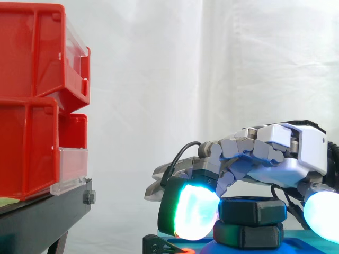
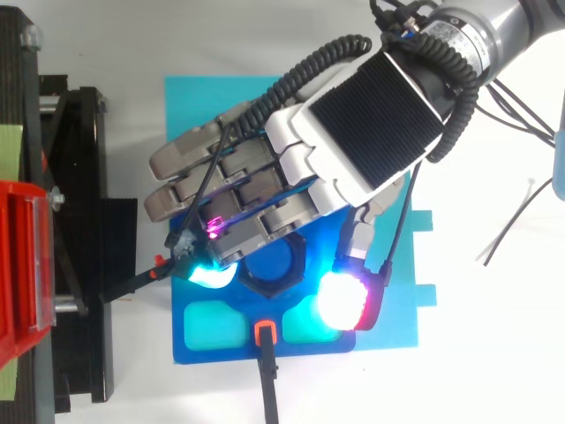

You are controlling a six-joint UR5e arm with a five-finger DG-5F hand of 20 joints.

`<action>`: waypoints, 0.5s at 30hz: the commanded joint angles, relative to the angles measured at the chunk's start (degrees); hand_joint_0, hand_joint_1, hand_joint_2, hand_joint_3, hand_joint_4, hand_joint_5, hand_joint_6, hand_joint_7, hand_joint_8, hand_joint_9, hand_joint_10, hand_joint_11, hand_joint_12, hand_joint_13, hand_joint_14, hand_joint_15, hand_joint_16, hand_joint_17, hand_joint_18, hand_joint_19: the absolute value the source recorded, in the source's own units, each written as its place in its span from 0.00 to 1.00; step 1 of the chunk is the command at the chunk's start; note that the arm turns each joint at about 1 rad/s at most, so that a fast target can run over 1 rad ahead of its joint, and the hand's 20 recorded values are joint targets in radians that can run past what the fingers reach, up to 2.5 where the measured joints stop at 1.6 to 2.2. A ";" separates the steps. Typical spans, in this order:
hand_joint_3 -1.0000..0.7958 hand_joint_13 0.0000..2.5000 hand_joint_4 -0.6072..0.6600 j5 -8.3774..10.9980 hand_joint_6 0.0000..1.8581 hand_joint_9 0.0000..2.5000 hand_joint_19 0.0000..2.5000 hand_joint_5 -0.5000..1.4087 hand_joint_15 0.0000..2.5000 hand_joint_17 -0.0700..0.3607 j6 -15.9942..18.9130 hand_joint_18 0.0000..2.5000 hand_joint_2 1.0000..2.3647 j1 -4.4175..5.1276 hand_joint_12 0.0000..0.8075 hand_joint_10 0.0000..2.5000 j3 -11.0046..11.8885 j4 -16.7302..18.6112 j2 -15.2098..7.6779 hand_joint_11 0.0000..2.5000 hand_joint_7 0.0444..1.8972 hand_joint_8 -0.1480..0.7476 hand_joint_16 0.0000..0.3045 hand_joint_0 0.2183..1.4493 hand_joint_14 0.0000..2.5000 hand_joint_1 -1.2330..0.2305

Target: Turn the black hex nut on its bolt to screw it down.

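The black hex nut (image 1: 253, 210) sits on its bolt above a second black hex piece (image 1: 248, 235), on a blue base (image 2: 205, 329). From above, the nut (image 2: 275, 276) is partly covered by my hand (image 2: 371, 115). The hand (image 1: 286, 151) reaches in from the right and arches over the nut with its fingers curled. A cyan-green fingertip pad (image 1: 193, 211) rests against the nut's left side. The thumb's pad (image 2: 344, 300), glowing red-white, is close to its right side.
The blue base lies on a teal mat (image 2: 203, 97). Red bins (image 1: 37, 106) on a black stand (image 1: 42, 217) rise to the left. A black clamp arm with an orange tip holds down the base's front edge. Thin wires (image 2: 521, 212) trail at the right.
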 commanded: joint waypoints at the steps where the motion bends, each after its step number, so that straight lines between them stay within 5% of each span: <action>1: 0.28 0.20 0.67 -0.04 0.31 0.31 0.10 0.22 0.07 0.43 0.01 0.11 0.00 -0.19 0.44 0.00 0.00 0.00 -0.02 0.11 0.62 0.47 0.17 0.17 0.00 0.60; 15: 0.28 0.20 0.67 -0.30 0.31 0.32 0.10 0.22 0.07 0.43 0.01 0.11 0.00 -0.54 0.44 0.01 0.00 0.62 0.06 0.11 0.62 0.47 0.17 0.18 0.00 0.59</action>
